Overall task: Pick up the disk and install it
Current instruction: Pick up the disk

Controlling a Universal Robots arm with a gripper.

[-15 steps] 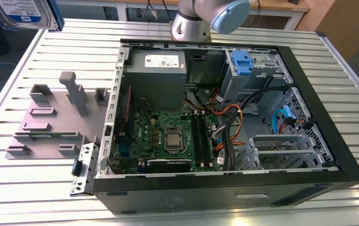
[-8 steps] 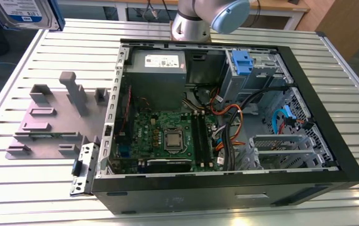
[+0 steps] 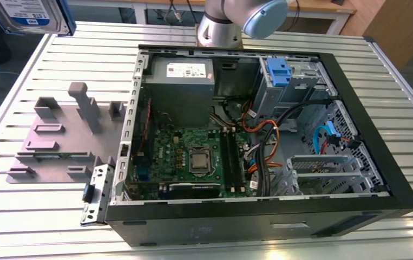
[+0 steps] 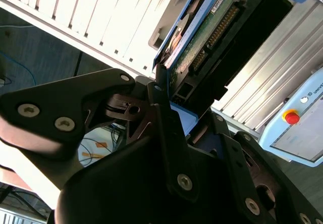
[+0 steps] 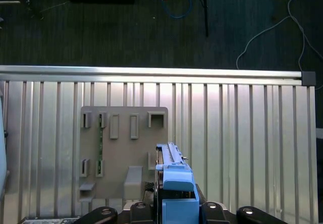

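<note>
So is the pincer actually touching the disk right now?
Touching. In the second wrist view the pincer is shut on the disk, with its black fingers pressed against the disk's blue-edged sides.

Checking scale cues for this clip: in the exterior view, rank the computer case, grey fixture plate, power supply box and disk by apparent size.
1. computer case
2. grey fixture plate
3. power supply box
Unranked: the disk, which is cut off by the picture's edge and seemingly raised nearer the camera.
</note>
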